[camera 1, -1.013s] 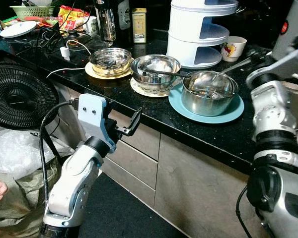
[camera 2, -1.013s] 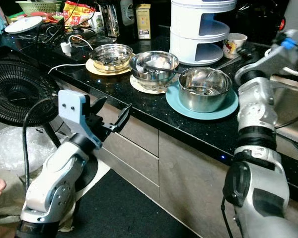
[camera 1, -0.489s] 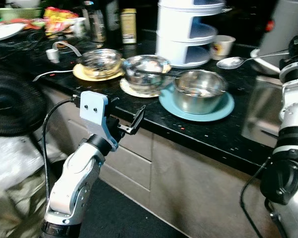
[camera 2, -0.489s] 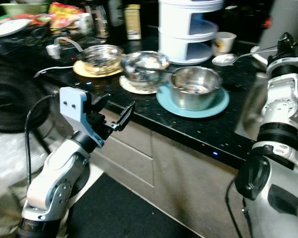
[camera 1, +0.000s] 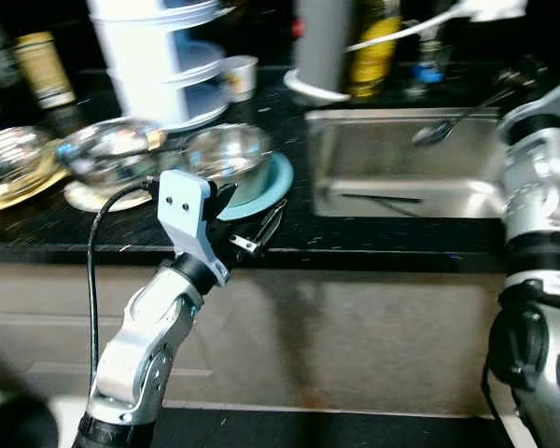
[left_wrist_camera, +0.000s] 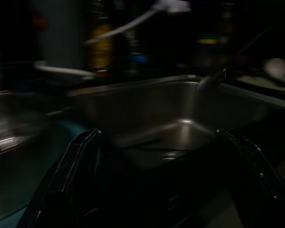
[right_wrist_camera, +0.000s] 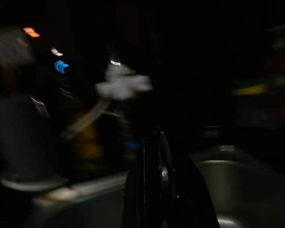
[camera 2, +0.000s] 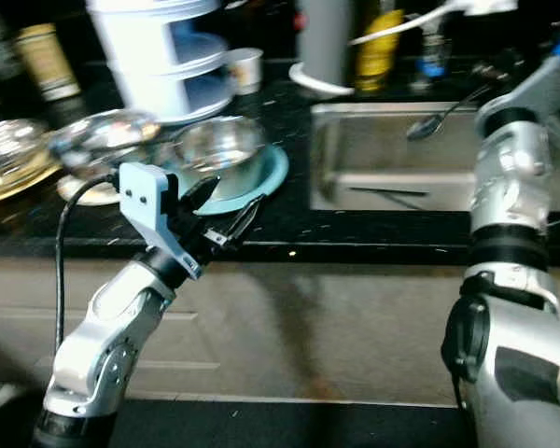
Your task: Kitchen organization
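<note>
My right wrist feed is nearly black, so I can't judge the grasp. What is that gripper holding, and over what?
Observer: The right gripper is shut on a spoon, held above the sink.
Operator: Anything already in the basin?
Observer: One thin utensil lies on its floor.
Operator: And the left arm?
Observer: The left gripper is open and empty, at the counter edge in front of the steel bowl on the blue plate.
</note>
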You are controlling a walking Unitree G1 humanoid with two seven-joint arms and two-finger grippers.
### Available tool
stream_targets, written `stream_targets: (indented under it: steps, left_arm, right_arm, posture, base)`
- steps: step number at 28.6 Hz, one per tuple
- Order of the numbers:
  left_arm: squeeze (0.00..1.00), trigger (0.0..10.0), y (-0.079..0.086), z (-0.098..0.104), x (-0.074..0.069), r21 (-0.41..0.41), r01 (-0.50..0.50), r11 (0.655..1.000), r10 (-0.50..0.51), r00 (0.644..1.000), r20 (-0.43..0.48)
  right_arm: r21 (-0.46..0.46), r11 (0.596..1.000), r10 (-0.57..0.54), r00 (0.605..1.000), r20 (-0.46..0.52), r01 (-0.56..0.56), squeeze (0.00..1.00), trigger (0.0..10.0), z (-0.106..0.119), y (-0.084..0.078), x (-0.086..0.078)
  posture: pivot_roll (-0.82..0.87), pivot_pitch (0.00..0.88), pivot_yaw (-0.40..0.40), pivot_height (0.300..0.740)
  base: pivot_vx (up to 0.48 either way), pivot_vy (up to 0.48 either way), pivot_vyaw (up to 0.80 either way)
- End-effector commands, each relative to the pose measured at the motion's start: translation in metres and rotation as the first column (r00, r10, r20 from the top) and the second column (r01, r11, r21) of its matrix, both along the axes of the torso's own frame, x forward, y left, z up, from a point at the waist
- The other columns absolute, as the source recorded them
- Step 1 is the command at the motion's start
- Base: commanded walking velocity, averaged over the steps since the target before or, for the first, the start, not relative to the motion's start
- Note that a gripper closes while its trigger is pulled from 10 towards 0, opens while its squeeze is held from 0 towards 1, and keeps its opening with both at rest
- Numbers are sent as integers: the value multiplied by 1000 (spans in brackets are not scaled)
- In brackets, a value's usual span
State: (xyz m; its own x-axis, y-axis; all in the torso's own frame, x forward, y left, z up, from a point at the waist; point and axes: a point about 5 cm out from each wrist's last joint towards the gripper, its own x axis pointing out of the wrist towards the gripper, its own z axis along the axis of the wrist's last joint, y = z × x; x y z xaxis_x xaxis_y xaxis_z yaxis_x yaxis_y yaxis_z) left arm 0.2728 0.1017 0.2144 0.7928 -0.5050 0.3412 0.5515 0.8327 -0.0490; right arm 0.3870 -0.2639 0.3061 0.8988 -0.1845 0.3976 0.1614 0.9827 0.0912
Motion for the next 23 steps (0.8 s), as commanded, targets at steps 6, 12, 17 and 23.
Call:
stream_targets:
  steps: [6, 12, 17, 23]
  left_arm:
    - [0, 10000, -3, -5, 0, 10, 2, 1000, -2, 1000, -14]
    - [0, 10000, -3, -5, 1, 15, -2, 1000, 2, 1000, -13]
    - [0, 10000, -4, -5, 1, 15, -1, 1000, 1, 1000, -13]
    - [0, 10000, -3, -5, 1, 18, -10, 1000, 10, 1000, -16]
  right_arm:
    - [-137, 985, 81, 985, -151, -102, 0, 1608, -32, 28, 10]
    - [-209, 948, 202, 962, -185, -240, 0, 10000, -46, 60, 12]
    - [-273, 926, 190, 947, -258, -260, 0, 10000, -62, 70, 13]
    - [-348, 897, 144, 926, -349, -271, 0, 10000, -81, 76, 13]
  posture:
    - [53, 0, -10, 740]
    - [48, 0, -9, 740]
    - [49, 0, -9, 740]
    - [51, 0, -7, 740]
  base:
    - [0, 0, -800]
    - [0, 0, 0]
    - [0, 0, 0]
    - [0, 0, 0]
